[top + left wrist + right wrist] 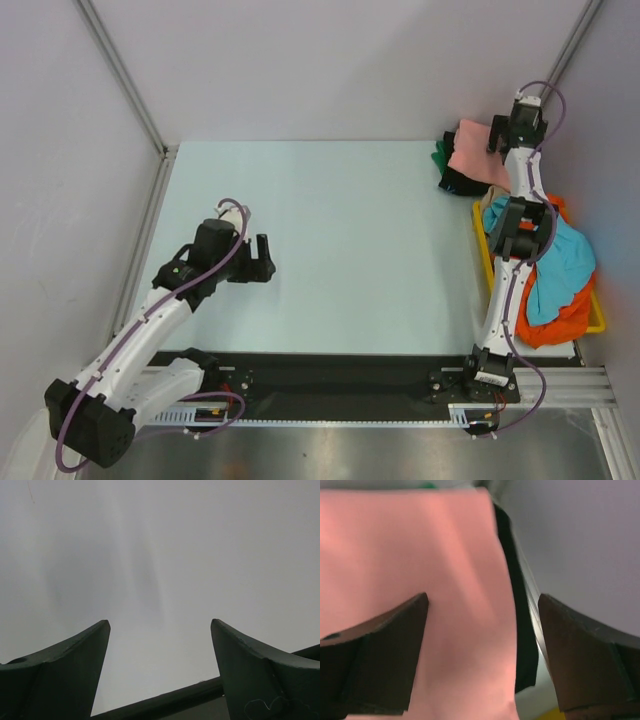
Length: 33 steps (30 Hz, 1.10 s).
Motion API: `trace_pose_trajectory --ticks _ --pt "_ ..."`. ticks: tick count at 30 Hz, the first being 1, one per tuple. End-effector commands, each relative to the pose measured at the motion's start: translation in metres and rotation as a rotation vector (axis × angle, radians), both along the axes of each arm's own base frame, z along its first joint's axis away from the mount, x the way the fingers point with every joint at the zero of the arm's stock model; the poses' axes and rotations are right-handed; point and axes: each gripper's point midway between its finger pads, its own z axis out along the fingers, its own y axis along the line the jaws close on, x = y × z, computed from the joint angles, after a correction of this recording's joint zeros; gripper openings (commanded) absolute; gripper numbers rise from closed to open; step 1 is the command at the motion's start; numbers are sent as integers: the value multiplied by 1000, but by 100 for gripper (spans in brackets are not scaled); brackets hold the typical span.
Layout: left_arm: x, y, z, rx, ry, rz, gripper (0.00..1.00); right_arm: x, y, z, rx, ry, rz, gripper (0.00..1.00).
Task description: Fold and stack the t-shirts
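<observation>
Two arms reach out over the pale desk (pixel 350 230). On the left side, the left gripper (pixel 263 258) hangs above the desk surface with its jaws spread wide and nothing between them.

The right arm stretches to the far right corner. There the right gripper (pixel 482 596) sits over the salmon pink shirt (pixel 475 155), its jaws also wide apart and closed on nothing. Whether its fingertips touch the cloth cannot be told.

The salmon pink shirt lies on top of a small pile. A black shirt (pixel 460 183) shows beneath it along its near and right edges, and a green shirt (pixel 440 155) peeks out at the left.

Just nearer, a yellow tray (pixel 482 240) at the desk's right edge holds a crumpled turquoise shirt (pixel 565 260). It lies over an orange shirt (pixel 560 318), and both spill past the tray's rim.
</observation>
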Motion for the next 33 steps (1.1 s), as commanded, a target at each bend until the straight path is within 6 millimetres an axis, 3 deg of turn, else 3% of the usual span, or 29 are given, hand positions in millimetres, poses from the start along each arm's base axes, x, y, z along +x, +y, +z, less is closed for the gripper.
trace_pose_trajectory --ticks 1,2,3,4,6,7,9,10,14,20,21,22,23,24,26,27,29,30,31,33 --pt "4 -4 8 -16 -42 -31 88 -24 -35 42 -18 -140 -231 95" --pt "4 -4 10 -19 -52 -30 88 -23 -34 54 -20 -193 -229 95" --pt "4 -4 11 -20 -55 -30 88 -32 -31 85 -19 -246 -228 95" --pt "3 -4 12 -22 -59 -30 88 -37 -27 80 -1 -237 -214 95" --pt "3 -3 15 -26 -72 -29 88 -44 -23 98 24 -277 -211 95" --pt "3 -4 17 -31 -77 -32 88 -51 -20 123 27 -313 -212 95" --pt "3 -4 19 -35 -84 -32 88 -58 -13 130 74 -322 -208 95" --pt "2 -4 20 -37 -90 -32 88 -64 -8 147 92 -349 -200 95" --pt "0 -3 27 -51 -119 -33 88 -66 22 151 239 -359 -128 96" --pt "-2 -1 34 -61 -148 -28 88 -63 81 108 509 -305 35 89" --pt "-2 -1 36 -63 -153 -26 88 -70 97 92 564 -261 74 87" --pt "-3 -1 37 -65 -156 -26 89 -72 110 91 596 -265 91 86" --pt "-3 0 39 -66 -165 -24 88 -80 133 112 597 -291 149 87" --pt "-3 0 40 -68 -168 -25 88 -95 153 87 595 -229 172 88" --pt "-3 1 42 -71 -178 -19 89 -112 186 95 545 -240 247 90" --pt "-4 1 42 -73 -181 -20 89 -136 227 99 500 -228 305 92" --pt "-4 2 43 -72 -185 -16 90 -163 273 107 406 -241 417 93" --pt "-4 1 44 -74 -185 -18 91 -188 307 133 368 -289 473 92" --pt "-4 1 44 -75 -187 -18 91 -207 325 115 357 -266 509 91" --pt "-5 2 46 -76 -194 -18 99 -240 352 114 354 -268 586 90"
